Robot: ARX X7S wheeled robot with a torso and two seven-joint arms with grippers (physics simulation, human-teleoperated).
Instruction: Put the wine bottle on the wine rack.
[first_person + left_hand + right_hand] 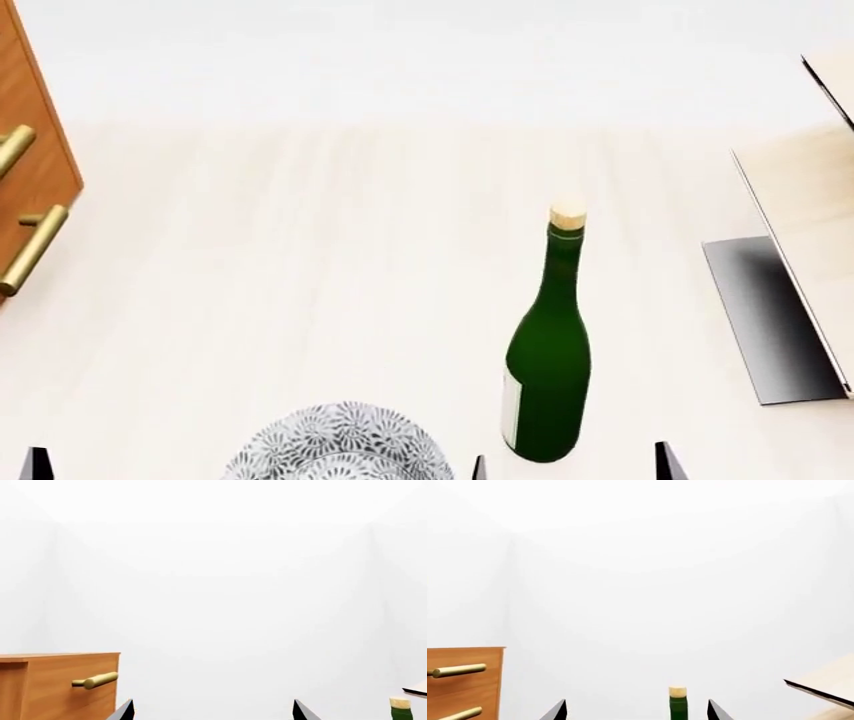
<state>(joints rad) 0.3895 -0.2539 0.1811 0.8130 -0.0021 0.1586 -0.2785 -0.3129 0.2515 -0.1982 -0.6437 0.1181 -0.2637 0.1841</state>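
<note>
Closest to the robot in the head view, only the dark fingertips poke into the bottom edge. The right gripper has its fingers spread wide, and the wine bottle is still well ahead of them without either finger touching it, as far as I can tell. The right wrist view backs this up: the cork and neck are off to the right, nearer the right-hand tip, so my guess is it's still lining up for a grab low on the body. The left gripper is spread wide too and holds nothing; it hangs off to the side near a patterned grey bowl.

The bottle itself stands upright on the pale table, untouched, still to be lifted. It's a tall slim dark green glass thing, long neck, tan cork on top, a pale label strip low on the left side. Glossy and narrow, so probably slippery and easy to tip.

Further out on the right is the wine rack: slanted pale wood boards with thin dark edges on a grey metal base, well apart from the bottle. On the far left edge stands a brown cabinet with brass handles.
</note>
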